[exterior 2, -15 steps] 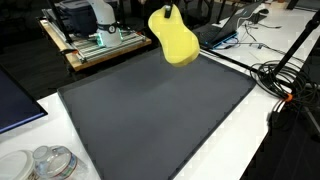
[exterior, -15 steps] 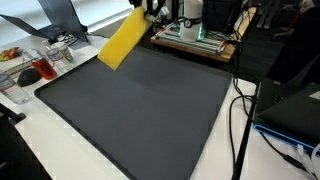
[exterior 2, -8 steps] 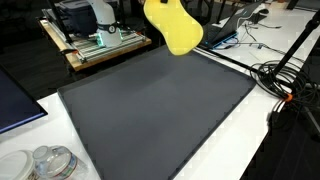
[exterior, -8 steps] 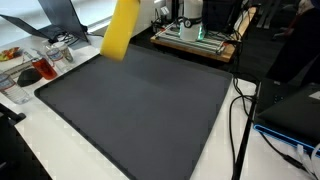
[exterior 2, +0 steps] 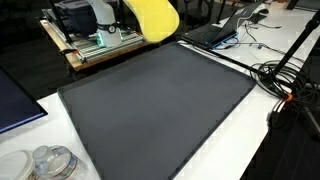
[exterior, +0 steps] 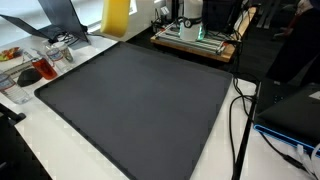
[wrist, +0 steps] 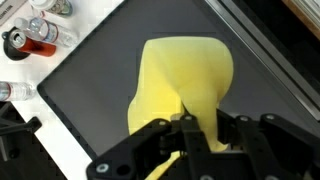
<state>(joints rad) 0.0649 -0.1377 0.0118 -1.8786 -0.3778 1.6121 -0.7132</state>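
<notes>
I see a dark grey mat [exterior: 140,105] covering most of the white table [exterior: 55,130]. Beyond the mat's far edge sits a wooden board [exterior: 190,42] carrying a machine, perhaps a small printer, though I can't make it out well enough to be sure. Black cables [exterior 2: 285,85] trail off one side of the mat, and a laptop [exterior 2: 215,32] rests near its far corner. Glass jars [exterior 2: 45,163] stand by the mat's near corner. A red can [wrist: 32,42] sits just beside its edge.
</notes>
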